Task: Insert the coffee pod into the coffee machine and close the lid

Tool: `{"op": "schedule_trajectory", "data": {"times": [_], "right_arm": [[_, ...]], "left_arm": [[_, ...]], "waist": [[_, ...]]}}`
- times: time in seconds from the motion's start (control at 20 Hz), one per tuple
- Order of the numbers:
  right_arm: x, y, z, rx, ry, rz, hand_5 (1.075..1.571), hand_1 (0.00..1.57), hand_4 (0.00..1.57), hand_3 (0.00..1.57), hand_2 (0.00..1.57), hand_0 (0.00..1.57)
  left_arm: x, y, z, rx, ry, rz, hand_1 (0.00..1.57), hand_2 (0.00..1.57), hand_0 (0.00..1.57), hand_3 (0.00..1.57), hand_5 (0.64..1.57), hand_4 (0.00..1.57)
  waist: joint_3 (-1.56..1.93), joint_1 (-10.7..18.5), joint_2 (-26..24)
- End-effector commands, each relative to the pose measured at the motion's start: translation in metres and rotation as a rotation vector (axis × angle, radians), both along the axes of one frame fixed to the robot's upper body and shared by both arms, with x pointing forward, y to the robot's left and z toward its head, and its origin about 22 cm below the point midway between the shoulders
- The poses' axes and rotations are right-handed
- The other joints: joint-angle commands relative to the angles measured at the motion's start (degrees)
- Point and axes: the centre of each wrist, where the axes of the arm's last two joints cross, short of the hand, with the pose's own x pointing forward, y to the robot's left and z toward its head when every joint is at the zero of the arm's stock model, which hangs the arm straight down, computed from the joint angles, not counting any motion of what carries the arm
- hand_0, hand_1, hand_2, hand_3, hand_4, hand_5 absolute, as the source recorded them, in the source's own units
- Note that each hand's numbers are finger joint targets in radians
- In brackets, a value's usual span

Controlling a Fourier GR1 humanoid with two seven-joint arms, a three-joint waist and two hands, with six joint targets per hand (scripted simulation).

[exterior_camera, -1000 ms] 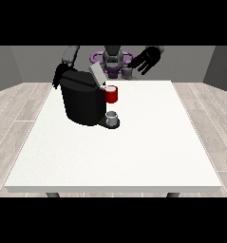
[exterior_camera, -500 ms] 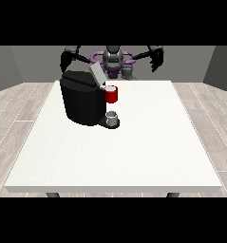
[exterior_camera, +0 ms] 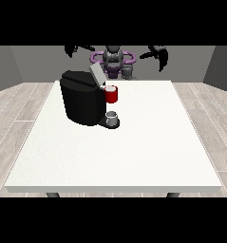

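Note:
The black coffee machine [exterior_camera: 85, 102] stands on the white table [exterior_camera: 134, 152], left of its middle. Its grey lid [exterior_camera: 97, 75] stands tilted up at the machine's top. A red thing at the machine [exterior_camera: 111, 94] sits at its front, and below it a grey thing [exterior_camera: 112, 117] rests on the machine's base. The hand at the view's left [exterior_camera: 73, 49] is raised high, behind and above the machine, apart from it. The hand at the view's right [exterior_camera: 159, 55] is raised too, far from the machine, its fingers hanging straight and holding nothing.
The robot's torso [exterior_camera: 114, 60] stands behind the table's far edge. Wooden floor surrounds the table on both sides.
The hand at the view's left has left the machine's top and risen up. The hand at the view's right has swung out to the right. The machine has not shifted.

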Motion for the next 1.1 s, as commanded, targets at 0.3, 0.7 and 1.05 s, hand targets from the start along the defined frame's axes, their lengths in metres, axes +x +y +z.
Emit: {"op": "schedule_trajectory", "data": {"times": [0.3, 0.7, 1.05], "right_arm": [[0.034, -0.005, 0.021, 0.036, -0.008, -0.077, 1.571, 0.0, 0.17, 0.0, 0.0, 0.0], [0.063, -0.019, 0.052, 0.19, 0.028, -0.043, 1.571, 0.0, 0.18, 0.0, 0.0, 0.0], [0.071, 0.023, 0.044, 0.153, 0.044, -0.004, 1.571, 0.0, 0.0, 0.0, 0.0, 0.0]], "left_arm": [[-0.002, -0.017, 0.029, -0.048, -0.109, -0.03, 0.0, 0.0, 0.0, 0.0, 1.571, 0.39], [-0.006, -0.019, 0.056, -0.02, -0.175, 0.001, 0.0, 0.0, 0.0, 0.0, 1.571, 0.34], [-0.025, -0.01, 0.07, -0.037, -0.191, 0.027, 0.0, 0.0, 0.0, 0.0, 1.571, 0.35]], "waist": [[0.03, 5.5, 6.5], [0.02, 4.4, 10.8], [0.02, 3.9, 12.2]]}}
